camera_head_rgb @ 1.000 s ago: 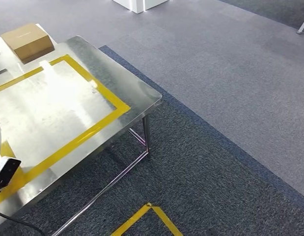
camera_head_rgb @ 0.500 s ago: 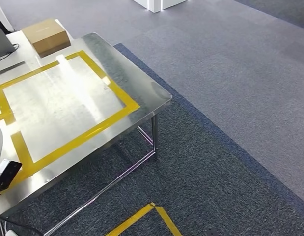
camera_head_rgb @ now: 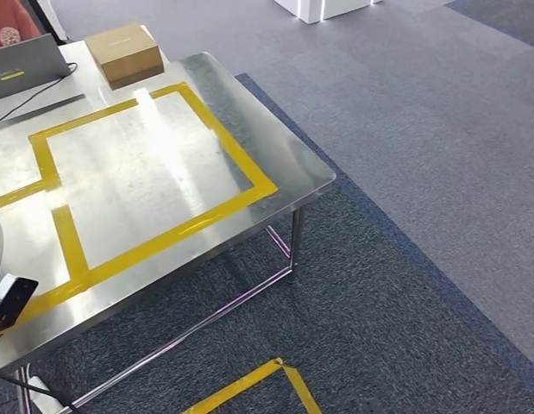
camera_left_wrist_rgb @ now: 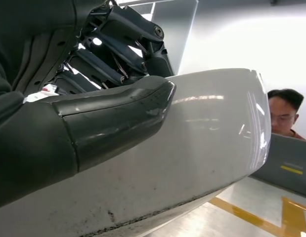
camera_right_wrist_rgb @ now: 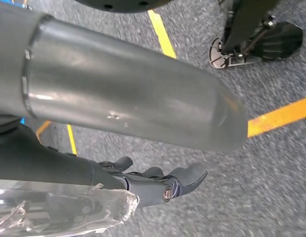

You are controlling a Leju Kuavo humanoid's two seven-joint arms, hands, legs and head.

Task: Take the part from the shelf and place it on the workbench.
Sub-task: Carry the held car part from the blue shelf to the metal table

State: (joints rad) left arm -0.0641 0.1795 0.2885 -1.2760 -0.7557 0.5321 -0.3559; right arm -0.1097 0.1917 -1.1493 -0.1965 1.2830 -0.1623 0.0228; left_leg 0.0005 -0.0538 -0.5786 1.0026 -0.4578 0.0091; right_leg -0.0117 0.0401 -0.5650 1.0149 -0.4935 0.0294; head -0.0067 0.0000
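Head view: a shiny steel surface (camera_head_rgb: 277, 151) marked with yellow tape rectangles is filling the ten o'clock side, standing on grey carpet (camera_head_rgb: 413, 129). A flat brown cardboard box (camera_head_rgb: 124, 53) is sitting at its far edge, a grey laptop (camera_head_rgb: 23, 62) at eleven o'clock.

Left wrist view: the left robot hand (camera_left_wrist_rgb: 106, 94) is gripping a large pale grey smooth curved part (camera_left_wrist_rgb: 203, 133), thumb lying across it.

Right wrist view: the right robot hand (camera_right_wrist_rgb: 158, 182) is hanging over the carpet, fingers loosely curled, holding nothing.
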